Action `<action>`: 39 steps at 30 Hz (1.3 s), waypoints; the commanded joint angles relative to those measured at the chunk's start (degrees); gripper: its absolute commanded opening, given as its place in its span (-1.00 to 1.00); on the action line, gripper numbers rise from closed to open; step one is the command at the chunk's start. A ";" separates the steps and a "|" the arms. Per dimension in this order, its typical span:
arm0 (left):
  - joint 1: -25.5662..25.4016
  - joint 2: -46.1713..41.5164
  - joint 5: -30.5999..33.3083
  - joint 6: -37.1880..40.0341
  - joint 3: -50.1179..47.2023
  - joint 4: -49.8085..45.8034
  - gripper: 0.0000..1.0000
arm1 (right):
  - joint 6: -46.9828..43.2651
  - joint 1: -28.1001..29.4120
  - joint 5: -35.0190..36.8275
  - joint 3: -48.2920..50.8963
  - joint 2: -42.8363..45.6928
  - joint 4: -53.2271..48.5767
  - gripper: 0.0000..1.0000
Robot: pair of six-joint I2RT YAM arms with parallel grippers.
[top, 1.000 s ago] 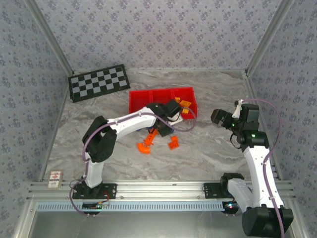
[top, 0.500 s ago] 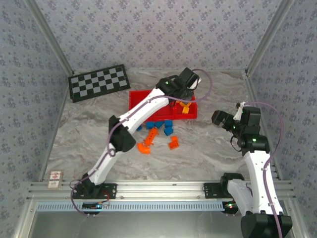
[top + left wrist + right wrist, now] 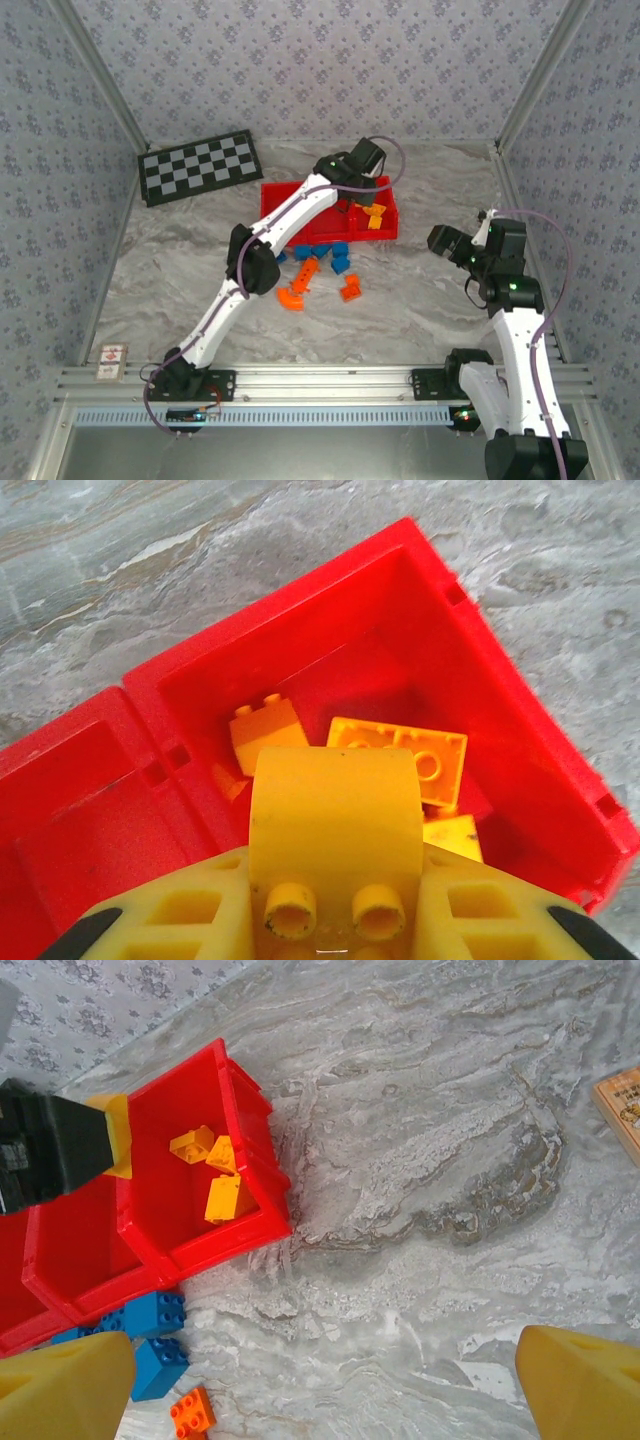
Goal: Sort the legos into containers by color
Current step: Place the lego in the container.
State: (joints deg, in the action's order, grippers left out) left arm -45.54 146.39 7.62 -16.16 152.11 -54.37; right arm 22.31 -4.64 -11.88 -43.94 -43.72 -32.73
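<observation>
— Marbled grey desk [image 3: 430,300], patterned walls all round. Where's the piece in hand?

— The yellow brick [image 3: 335,815] is pinched between the left fingers [image 3: 190,910], which are closed onto its sides (two studs face the wrist camera). Straight below it lies the end compartment [image 3: 520,710] of the red bins [image 3: 275,195], the one at the right of the row, with other yellow bricks [image 3: 405,755] lying in it.

— So the drop is lined up?

— I judge so. The brick hangs over that compartment's floor, clear of the divider beside it, so letting go should be enough.

— And the rest?

— Blue bricks [image 3: 325,250] lie just in front of the bins, with orange bricks [image 3: 350,290] and a curved orange piece [image 3: 291,298] a little nearer the arms. The right fingers [image 3: 60,1380] are spread wide with nothing between them, well off to the side. The left arm is the nearer one to the blue ones.
</observation>
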 commanded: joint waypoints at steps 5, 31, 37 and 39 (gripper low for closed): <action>-1.04 -0.62 -4.15 -3.20 0.24 4.90 -0.62 | 0.91 -0.34 -0.95 0.61 0.60 0.39 0.99; -0.83 -6.77 -4.91 -3.78 -4.66 9.91 0.79 | 5.69 0.00 -8.09 2.04 1.45 -1.19 0.99; -0.77 -23.94 -2.29 -0.78 -30.20 21.74 0.99 | 6.26 4.16 -9.37 0.73 -1.78 -3.35 0.99; -0.48 -31.58 -1.38 -0.71 -42.30 27.87 0.99 | 6.52 7.43 -8.00 0.31 -3.53 -3.78 0.99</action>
State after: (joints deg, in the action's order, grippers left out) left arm -46.50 125.01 4.40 -18.65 118.96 -36.14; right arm 27.75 -0.19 -19.33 -42.26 -45.71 -33.85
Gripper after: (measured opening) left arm 0.997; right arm 0.996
